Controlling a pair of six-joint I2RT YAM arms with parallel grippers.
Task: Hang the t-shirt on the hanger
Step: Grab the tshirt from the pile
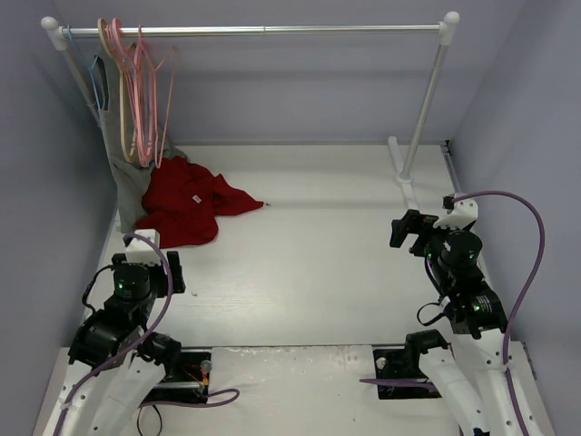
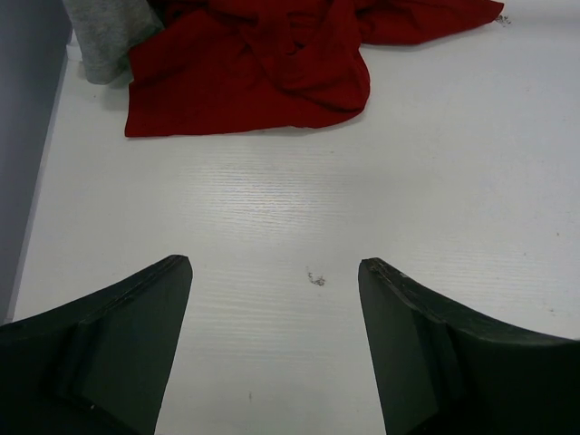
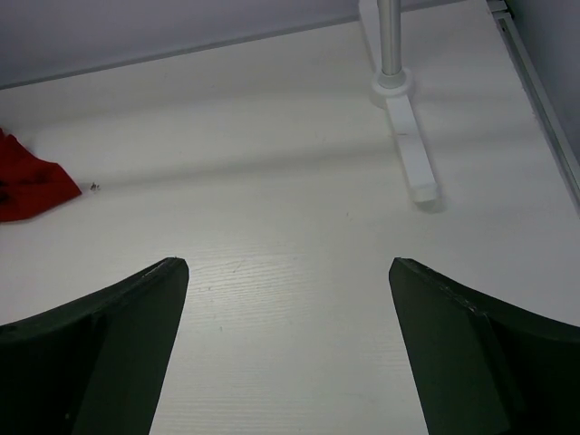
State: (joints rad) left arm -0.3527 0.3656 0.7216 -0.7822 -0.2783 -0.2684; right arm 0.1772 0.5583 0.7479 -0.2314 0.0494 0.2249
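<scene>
The main risk is a bad first grip. The t-shirt (image 1: pixel 186 204) lies crumpled, so a pinch taken anywhere on the heap would likely catch several layers at once, and the cloth would lift as a wad with the neck opening closed. A hanger arm could not then be threaded through. A second risk sits at the rail (image 1: pixel 263 30): the light-pink hanger (image 1: pixel 136 100) hangs packed among other thin frames, with a tan hanger (image 1: pixel 104 41) and a blue hanger (image 1: pixel 77 54) close by, so reaching in could hook the wrong one or drag two off together. The grey garment (image 1: pixel 123 168) hangs down to touch the shirt's far-left edge and could be caught in the same pinch.

The shirt is a red, matt cloth heap on the far-left part of the worktop (image 1: pixel 318 263), just below the hangers. Folds run across it, one sleeve or corner trails out to the right, and a small white neck label (image 1: pixel 194 198) shows near its middle (a useful guide to where the collar is).

The left hand (image 2: pixel 275 267) is spread wide and holds nothing, hovering over bare worktop near the shirt's near hem. The right hand (image 3: pixel 288 263) is likewise spread and empty, well apart from the shirt.
</scene>
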